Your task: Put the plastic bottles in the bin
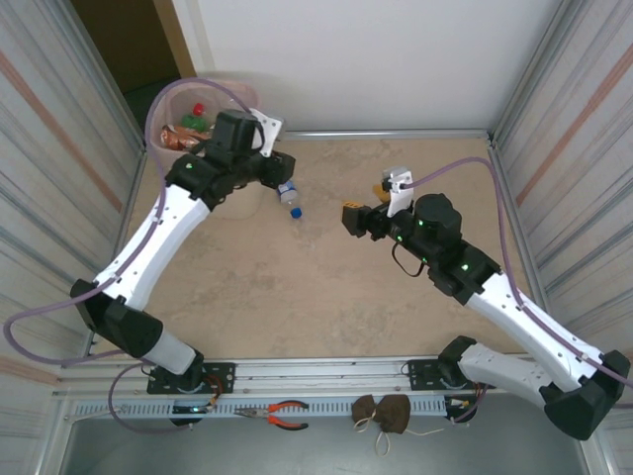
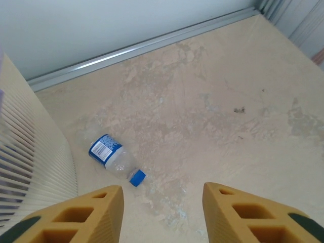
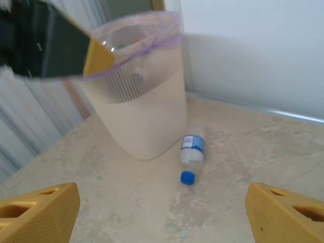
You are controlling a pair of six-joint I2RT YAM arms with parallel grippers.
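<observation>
One clear plastic bottle (image 1: 290,196) with a blue label and blue cap lies on its side on the table, just right of the bin's foot (image 2: 115,159) (image 3: 191,154). The beige bin (image 1: 173,104) with its pink liner stands in the far left corner, and several bottles (image 1: 190,129) lie inside it. My left gripper (image 1: 280,163) hovers by the bin's right side, above the lying bottle. Its jaws (image 2: 163,212) are open and hold nothing. My right gripper (image 1: 361,203) faces the bottle from the right, wide open and empty (image 3: 162,217).
The bin's ribbed wall (image 2: 30,152) is close on the left gripper's left. The left gripper's yellow fingertip (image 3: 97,55) hangs at the bin's rim (image 3: 152,30). Metal walls ring the table. Pliers (image 1: 282,414) and a brown pouch (image 1: 381,413) lie on the near rail.
</observation>
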